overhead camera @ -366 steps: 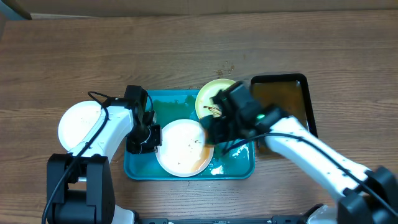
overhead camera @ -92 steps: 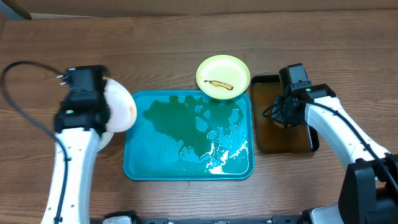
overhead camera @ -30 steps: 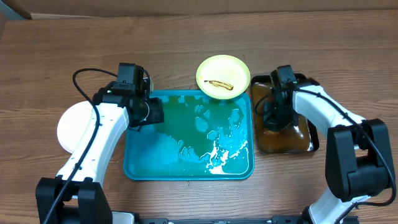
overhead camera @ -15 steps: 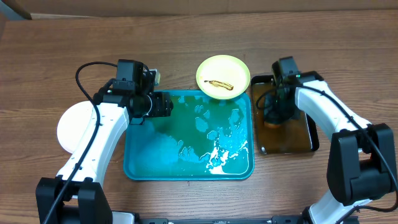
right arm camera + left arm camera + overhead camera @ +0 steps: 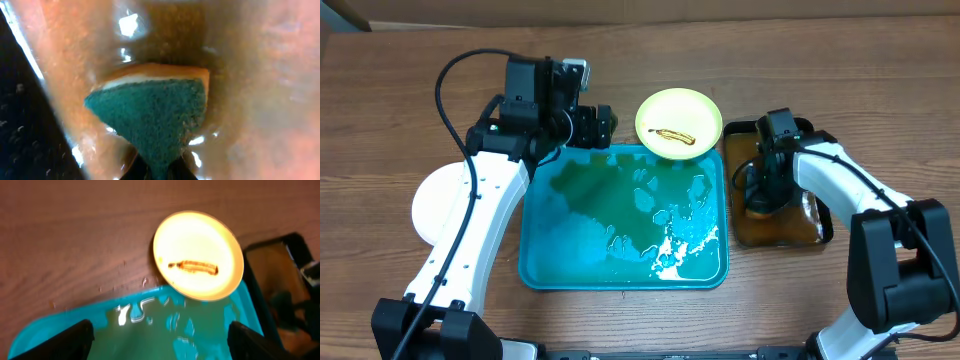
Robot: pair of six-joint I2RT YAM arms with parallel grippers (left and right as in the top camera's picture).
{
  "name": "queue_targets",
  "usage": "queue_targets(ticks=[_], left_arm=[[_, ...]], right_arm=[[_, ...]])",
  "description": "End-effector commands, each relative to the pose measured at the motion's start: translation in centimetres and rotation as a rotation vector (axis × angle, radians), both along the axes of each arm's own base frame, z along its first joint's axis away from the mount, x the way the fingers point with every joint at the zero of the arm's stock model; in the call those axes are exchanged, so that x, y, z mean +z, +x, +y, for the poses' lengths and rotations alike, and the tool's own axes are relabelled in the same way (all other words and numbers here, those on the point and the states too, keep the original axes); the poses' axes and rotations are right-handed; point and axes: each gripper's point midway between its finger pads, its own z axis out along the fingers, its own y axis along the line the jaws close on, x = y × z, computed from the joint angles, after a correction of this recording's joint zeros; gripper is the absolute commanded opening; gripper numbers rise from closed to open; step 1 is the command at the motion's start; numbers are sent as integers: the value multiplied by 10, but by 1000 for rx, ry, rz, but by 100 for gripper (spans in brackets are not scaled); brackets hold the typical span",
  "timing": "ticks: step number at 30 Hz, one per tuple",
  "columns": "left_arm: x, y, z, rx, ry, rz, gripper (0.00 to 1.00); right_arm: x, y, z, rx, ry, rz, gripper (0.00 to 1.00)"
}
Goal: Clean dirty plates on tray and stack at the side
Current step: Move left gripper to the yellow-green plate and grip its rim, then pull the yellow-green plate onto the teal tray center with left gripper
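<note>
From above, the green plate (image 5: 679, 124), with one brown smear across its middle, sits at the far edge of the blue tray (image 5: 542, 268), partly off it on the wooden surface (image 5: 400, 100). It is likely the last dirty one. White plates (image 5: 428, 205) lie left of the tray, a little apart from it and partly under the left arm. That looks like the stacking spot, though how many are there cannot be told. The left pincer (image 5: 603, 124) hangs just beside the green plate, aimed at it. The right pincer (image 5: 758, 196) is down in the black tray (image 5: 814, 140) of brown water.

At the left wrist, both fingers (image 5: 75, 341) stand spread wide with nothing between them. The green plate (image 5: 198, 255) lies ahead, its near edge over the tray's (image 5: 45, 330) rim, so the gap seems readied to take that edge.

At the right wrist, the pincer (image 5: 156, 172) is pressed together on a sponge (image 5: 155, 115), pinching its lower end. The sponge's green face is toward the camera and it dips into the brown water, probably to rinse or load it for scrubbing.
</note>
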Motion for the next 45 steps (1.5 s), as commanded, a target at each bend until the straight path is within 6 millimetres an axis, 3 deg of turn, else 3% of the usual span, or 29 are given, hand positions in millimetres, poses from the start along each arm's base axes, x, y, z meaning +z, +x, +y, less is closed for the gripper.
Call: queue_targets(ticks=[1, 4, 8, 14, 19, 28, 33, 36, 41, 45], left_arm=[[7, 9, -3, -20, 18, -41, 88], [3, 18, -5, -23, 21, -15, 88], [2, 39, -15, -55, 38, -3, 88], [-7, 77, -42, -108, 50, -20, 91], [-51, 97, -62, -139, 49, 9, 88], [-145, 102, -80, -163, 70, 140, 78], [-171, 98, -81, -150, 69, 196, 58], [-174, 93, -79, -151, 75, 221, 35], [-180, 80, -75, -150, 87, 280, 6], [-184, 68, -68, -144, 99, 341, 4]], right_arm=[[54, 31, 5, -15, 31, -159, 4], [94, 39, 7, -30, 54, -258, 4], [127, 31, 5, -30, 69, -329, 4], [143, 0, -1, -29, 61, -292, 4], [140, -12, -3, -29, 53, -247, 4], [138, -19, -5, -29, 46, -217, 4], [138, -19, -5, -29, 46, -217, 4], [138, -19, -5, -29, 46, -218, 4], [138, -18, -5, -29, 46, -219, 4], [138, -18, -5, -29, 46, -219, 4]])
